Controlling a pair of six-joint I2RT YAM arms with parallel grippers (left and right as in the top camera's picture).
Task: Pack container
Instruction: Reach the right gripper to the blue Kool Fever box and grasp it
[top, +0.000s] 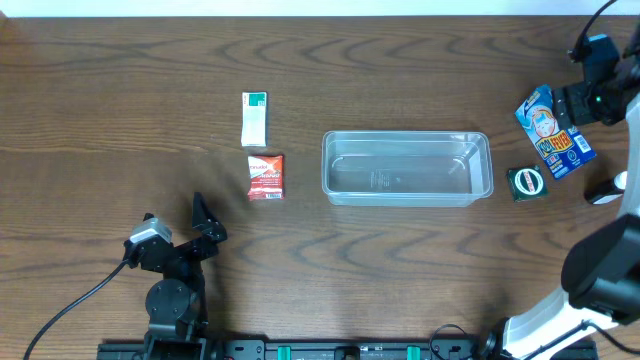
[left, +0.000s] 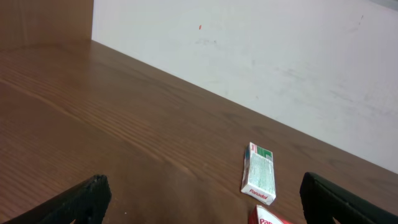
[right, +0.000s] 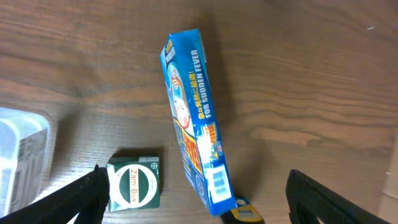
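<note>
Right gripper (right: 196, 196) jaws wide, hovering over blue box (right: 189, 106). Left gripper (left: 202, 199) also wide, at table's 7 o'clock. Container (top: 407, 135) sits mid-table, long axis running 9-to-3; blue box beyond its 3 o'clock end.

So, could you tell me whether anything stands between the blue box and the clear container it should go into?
Nothing visible does. The small green box lies by the container's right end, just off the direct line from the blue box.
</note>
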